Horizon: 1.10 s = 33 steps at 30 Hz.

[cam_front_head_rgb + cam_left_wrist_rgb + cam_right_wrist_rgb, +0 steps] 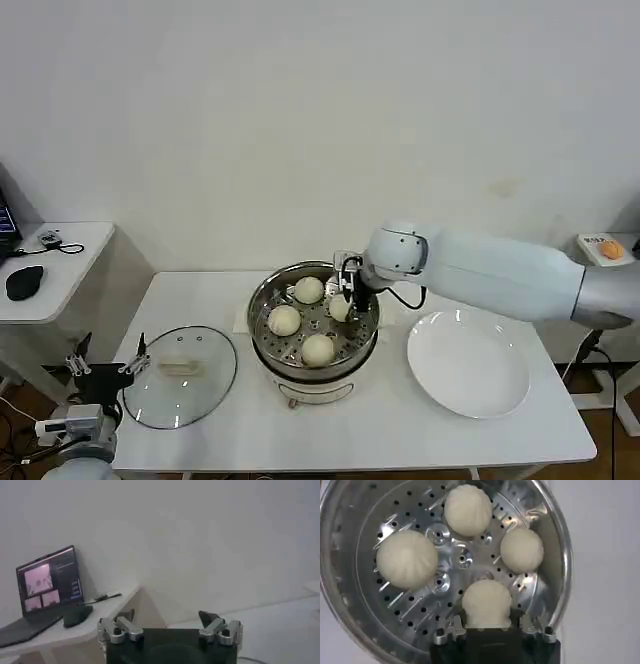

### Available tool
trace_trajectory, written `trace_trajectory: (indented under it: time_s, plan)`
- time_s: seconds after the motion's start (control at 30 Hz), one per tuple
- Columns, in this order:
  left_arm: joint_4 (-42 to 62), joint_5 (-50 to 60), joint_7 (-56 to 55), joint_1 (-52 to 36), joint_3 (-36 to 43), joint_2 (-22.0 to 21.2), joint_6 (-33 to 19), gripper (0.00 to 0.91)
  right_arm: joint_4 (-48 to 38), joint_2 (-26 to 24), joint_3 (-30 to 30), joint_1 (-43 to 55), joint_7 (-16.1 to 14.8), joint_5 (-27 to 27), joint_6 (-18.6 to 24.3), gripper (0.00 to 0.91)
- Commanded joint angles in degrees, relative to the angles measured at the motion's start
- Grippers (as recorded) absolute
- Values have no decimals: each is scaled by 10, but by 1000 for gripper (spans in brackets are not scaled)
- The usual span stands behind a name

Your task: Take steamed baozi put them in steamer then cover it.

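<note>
Now four pleated cream-white baozi (407, 559) sit on the steamer's (350, 587) perforated tray.

Four creamy-white round baozi (406, 559) on perforated steel tray (395, 607) in shiny steamer. Right gripper (486, 626) w/ fingers either side of one baozi (486, 603), nearest steamer rim.

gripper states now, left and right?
Left pincer: open, empty, parked beside the table.
Right pincer: around a baozi in the steamer; grip cannot be told.
</note>
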Motion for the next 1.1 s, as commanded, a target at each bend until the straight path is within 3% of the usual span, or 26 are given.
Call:
trace_trajectory:
  time_s: [0.03, 0.07, 0.1, 0.13, 0.17, 0.47, 0.63, 0.8, 0.83, 0.9, 0.93, 1.0, 1.03, 1.1]
  plan:
    - [1, -1, 0, 1, -2, 0, -1, 907, -12, 8, 1, -11, 3, -5, -4, 595]
    - [1, -1, 0, 2, -3, 0, -1, 907, -12, 8, 0, -12, 2, -6, -4, 595]
    - [1, -1, -1, 2, -3, 0, -1, 907, -12, 8, 0, -13, 2, -9, -4, 685]
    - [1, -1, -1, 2, -3, 0, -1, 907, -12, 8, 0, -13, 3, -12, -4, 836]
    - [1, -1, -1, 2, -3, -1, -1, 907, -12, 8, 1, -14, 4, -14, -4, 907]
    - [0, -2, -3, 4, -6, -2, -2, 907, 5, -9, 29, -21, 25, -19, -4, 907]
    - [2, -3, -4, 5, -8, -2, -2, 907, 58, -43, 51, -10, 69, -4, -4, 907]
    - [4, -2, -4, 3, -6, -5, -4, 907, 133, -96, 99, -31, 169, 16, 13, 907]
    - [4, -2, -4, 3, -6, -5, -4, 907, 138, -99, 102, -35, 176, 17, 14, 907]
    - [4, -1, -4, 3, -5, -7, -5, 907, 168, -127, 148, -70, 237, 13, 46, 907]
    - [4, -1, -4, 3, -5, -8, -5, 907, 178, -133, 167, -81, 249, 15, 52, 907]
    - [2, 0, -4, 6, -5, -9, -5, 907, 202, -165, 213, -147, 300, 4, 77, 907]
    - [2, 1, -4, 7, -5, -8, -5, 907, 210, -174, 238, -168, 308, 1, 88, 907]
    - [0, 2, -4, 9, -5, -9, -5, 907, 234, -200, 324, -268, 353, -2, 119, 907]
